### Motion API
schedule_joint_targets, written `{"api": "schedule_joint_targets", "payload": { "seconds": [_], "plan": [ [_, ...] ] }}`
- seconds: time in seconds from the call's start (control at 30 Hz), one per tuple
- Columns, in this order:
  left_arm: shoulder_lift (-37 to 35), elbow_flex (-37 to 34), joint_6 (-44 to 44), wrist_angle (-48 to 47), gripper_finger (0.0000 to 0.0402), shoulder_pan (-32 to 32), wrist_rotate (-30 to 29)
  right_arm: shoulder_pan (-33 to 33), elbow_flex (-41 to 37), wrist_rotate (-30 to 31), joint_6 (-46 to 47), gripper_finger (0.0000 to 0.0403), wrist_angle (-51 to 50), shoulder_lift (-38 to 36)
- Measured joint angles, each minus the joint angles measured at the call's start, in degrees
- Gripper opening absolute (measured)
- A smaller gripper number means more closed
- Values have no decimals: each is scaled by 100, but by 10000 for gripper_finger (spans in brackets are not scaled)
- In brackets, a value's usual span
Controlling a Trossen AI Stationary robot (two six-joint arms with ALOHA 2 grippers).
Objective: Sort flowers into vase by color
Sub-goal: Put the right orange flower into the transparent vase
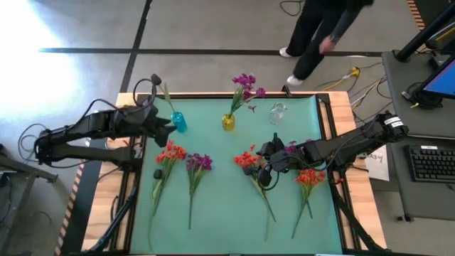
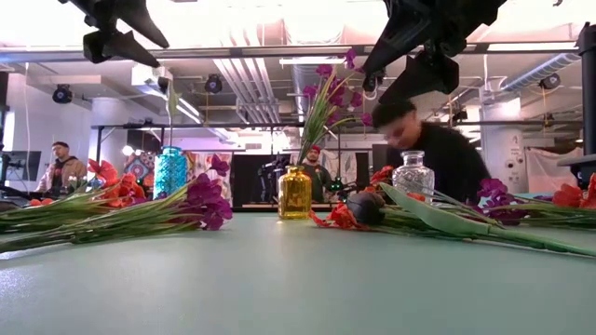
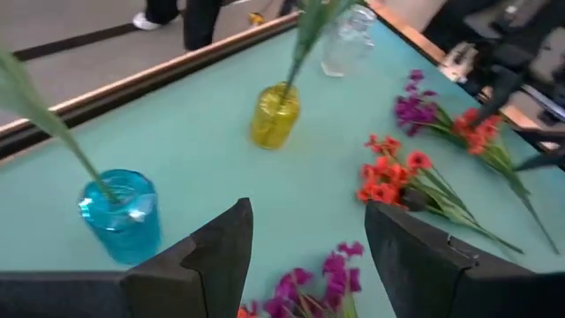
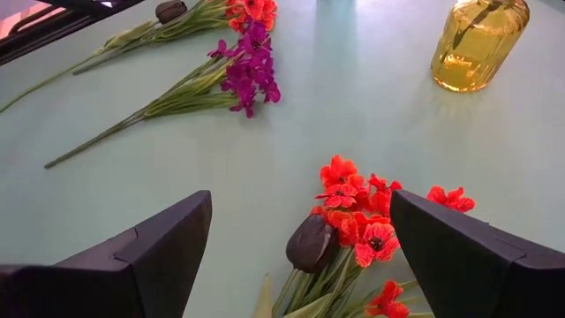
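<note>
I hold the right gripper (image 4: pixel 300 243), jaws spread and empty, over the orange-red flowers (image 4: pixel 357 212) lying mid-table, lined up to pick. Farther off, my left gripper (image 3: pixel 305 243) hangs parted and empty near the blue vase (image 3: pixel 119 212), which holds one stem.

Three vases stand in a row along the far edge of the bench (image 1: pixel 213 213): the left vase (image 1: pixel 178 121) holds one stem, the middle vase (image 1: pixel 228 121) holds a flower (image 1: pixel 244 84), and the right vase (image 1: pixel 278 112) stands beside it. Nearer, four bunches of flowers lie flat, stems pointing toward the near edge: two (image 1: pixel 168 153) (image 1: pixel 198 163) on the left, two (image 1: pixel 249 161) (image 1: pixel 310 177) on the right.
</note>
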Motion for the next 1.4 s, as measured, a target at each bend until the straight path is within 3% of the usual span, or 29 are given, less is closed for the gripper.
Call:
{"api": "schedule_joint_targets", "payload": {
  "seconds": [0.27,0.5,0.67,0.9,1.03,1.4],
  "plan": [
    [88,306,-852,-1187,206,-182,122,0,0,-194,111,341,-6,0],
    [304,11,-1491,-1039,206,-875,291,0,-2,-874,819,341,-246,0],
    [622,-276,-1945,-646,206,-1562,293,0,-2,-1322,1685,341,-892,0],
    [1255,-346,-2512,-577,206,-2404,243,128,-4,-2118,3509,341,-2663,11],
    [1572,-347,-2621,-569,206,-2648,223,350,0,-2385,4186,341,-2931,13],
    [2072,-347,-2860,-556,206,-3123,234,1213,852,-2232,5087,341,-2941,82]
  ]
}}
